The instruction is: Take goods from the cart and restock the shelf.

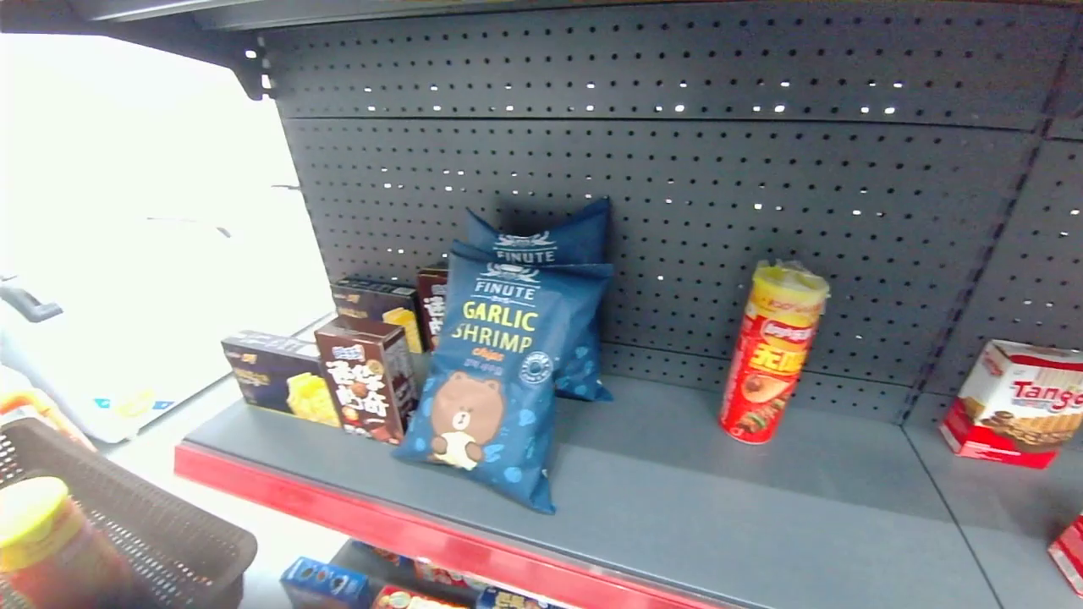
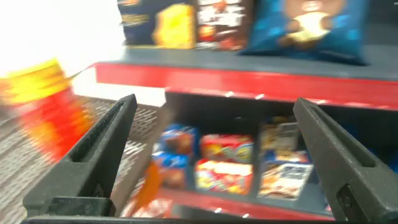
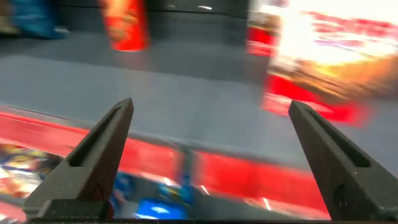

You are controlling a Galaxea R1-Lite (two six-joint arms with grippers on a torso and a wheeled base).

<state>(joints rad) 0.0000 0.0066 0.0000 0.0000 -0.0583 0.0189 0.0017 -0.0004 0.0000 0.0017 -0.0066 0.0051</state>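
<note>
My left gripper point(image 2: 211, 155) and right gripper point(image 3: 210, 155) both gape wide, holding nothing. One chip canister point(image 1: 38, 541) stands in the cart basket point(image 1: 182, 529). I judge it light, stiff and smooth-walled, so I'd clasp mid-body, below the lid. The shelf point(image 1: 761, 516) holds one matching tube point(image 1: 772, 355), two blue chip bags point(image 1: 495, 381) and four dark boxes point(image 1: 368, 389).

A red can with a yellow lid point(image 1: 38, 541) sits in the dark mesh cart basket point(image 1: 169, 537). On the grey shelf point(image 1: 719, 507), a similar can point(image 1: 770, 355) stands upright mid-shelf. Blue chip bags point(image 1: 499, 372) lean beside brown boxes point(image 1: 368, 389) toward the left edge.
</note>
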